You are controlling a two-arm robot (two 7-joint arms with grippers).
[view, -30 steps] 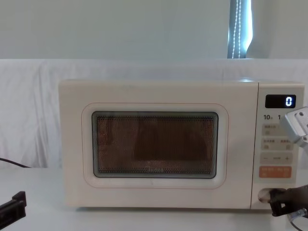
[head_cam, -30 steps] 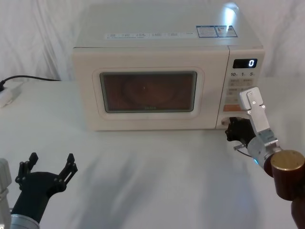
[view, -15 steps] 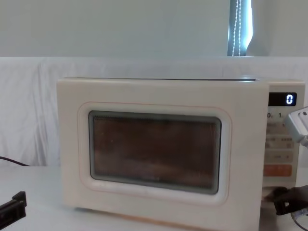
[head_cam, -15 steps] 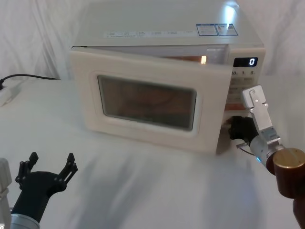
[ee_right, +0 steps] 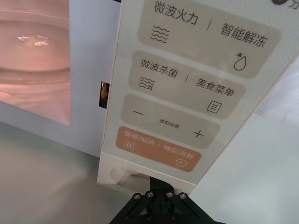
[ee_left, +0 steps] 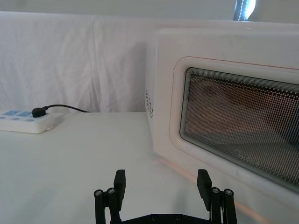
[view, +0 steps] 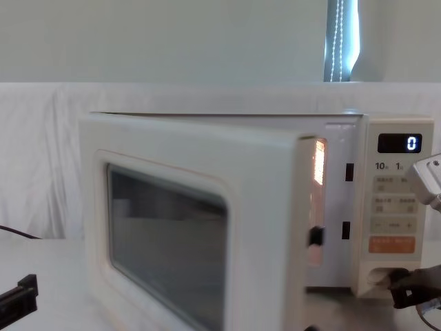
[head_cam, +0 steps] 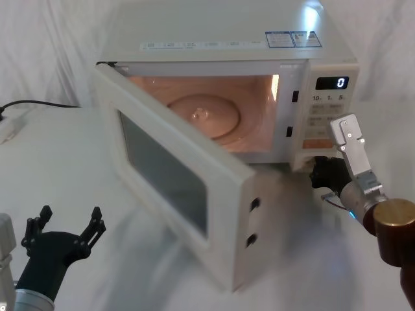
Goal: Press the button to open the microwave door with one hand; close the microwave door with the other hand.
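While the microwave door hangs ajar, the right tool, grip unreadable, hides the button.

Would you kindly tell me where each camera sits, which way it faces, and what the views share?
Head: high, looking down at the open microwave door; left gripper and right gripper show.
Chest: low, looking forward at the door's face; right gripper at lower right.
Left wrist: faces the door's window past its open gripper.
Right wrist: faces the button.
All share the microwave.

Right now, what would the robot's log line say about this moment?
microwave door: swung open, inside lit | right gripper: at the button | left gripper: open, parked low, clear of door | next: close door
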